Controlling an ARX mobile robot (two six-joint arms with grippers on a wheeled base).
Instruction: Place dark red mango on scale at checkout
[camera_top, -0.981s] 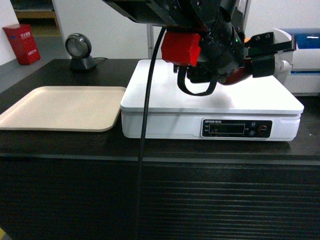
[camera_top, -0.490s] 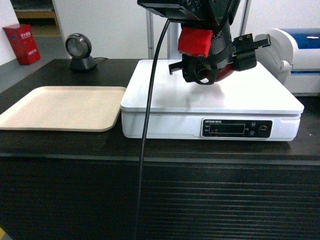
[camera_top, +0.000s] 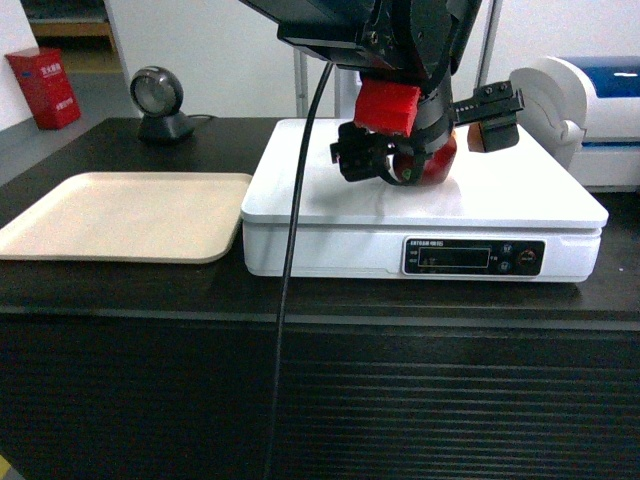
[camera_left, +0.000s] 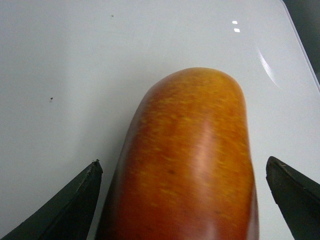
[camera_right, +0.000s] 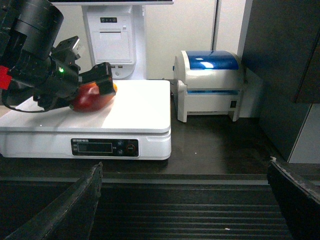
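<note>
The dark red mango (camera_top: 432, 166) lies on the flat white top of the scale (camera_top: 520, 200), near its middle. My left gripper (camera_top: 420, 135) hangs over it, open, one finger on each side. In the left wrist view the mango (camera_left: 195, 160) shades from orange to red and fills the space inside the left gripper (camera_left: 183, 161), with a strip of white scale (camera_left: 75, 75) showing at each black finger. The right wrist view shows the mango (camera_right: 90, 97) on the scale (camera_right: 140, 110). My right gripper (camera_right: 185, 164) is open and empty before the checkout's ribbed front (camera_right: 200, 210).
A beige tray (camera_top: 120, 215) lies left of the scale on the dark checkout (camera_top: 400, 400). A round barcode scanner (camera_top: 158, 100) stands at the back left. A white and blue printer (camera_right: 210, 85) sits right of the scale. A black cable (camera_top: 290, 250) hangs across the scale's front.
My left arm has swung left and come down, bringing the mango onto the scale's top. Its fingers have spread wide and stand clear of the fruit.
</note>
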